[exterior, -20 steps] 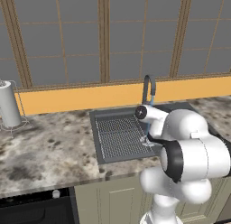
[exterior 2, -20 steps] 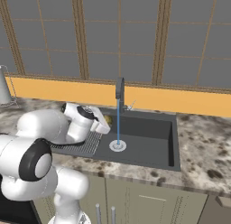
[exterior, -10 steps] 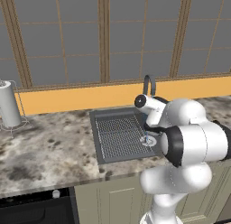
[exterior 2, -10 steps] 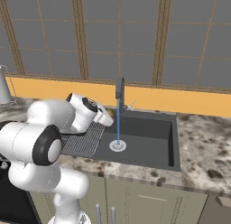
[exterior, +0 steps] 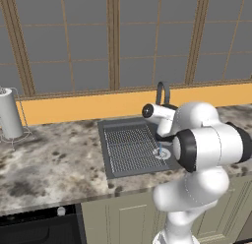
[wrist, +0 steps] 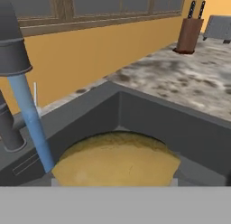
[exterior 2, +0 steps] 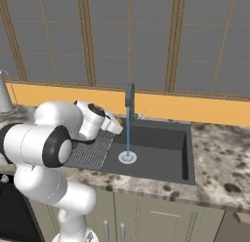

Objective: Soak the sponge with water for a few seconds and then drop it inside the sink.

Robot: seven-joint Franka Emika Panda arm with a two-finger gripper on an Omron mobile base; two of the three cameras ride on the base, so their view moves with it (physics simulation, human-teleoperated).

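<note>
The mustard-yellow sponge point(wrist: 117, 162) bulges up close at the bottom of the hand view, and my gripper point(exterior 2: 118, 129) is shut on it; the fingertips are hidden behind it. The sponge hangs over the sink point(exterior 2: 163, 151), a dark grey basin, just beside the water point(wrist: 31, 123). That water falls as a thin light-blue stream point(exterior 2: 128, 133) from the dark faucet point(exterior 2: 130, 97) onto the round silver drain point(exterior 2: 127, 158). From the left base, the hand point(exterior: 153, 111) sits in front of the faucet point(exterior: 163, 93), above the ribbed drainboard point(exterior: 127, 148). I cannot tell whether the stream touches the sponge.
Speckled stone counter point(exterior: 54, 159) surrounds the sink. A silver cylinder in a wire holder point(exterior: 10, 119) stands at the far left. A brown knife block point(wrist: 188, 34) and a grey appliance point(wrist: 219, 26) stand on the counter beyond the basin. An orange backsplash runs behind the faucet.
The hand with the sponge is about where it was, close to the water stream, and the elbow has shifted a little. The water keeps running.
</note>
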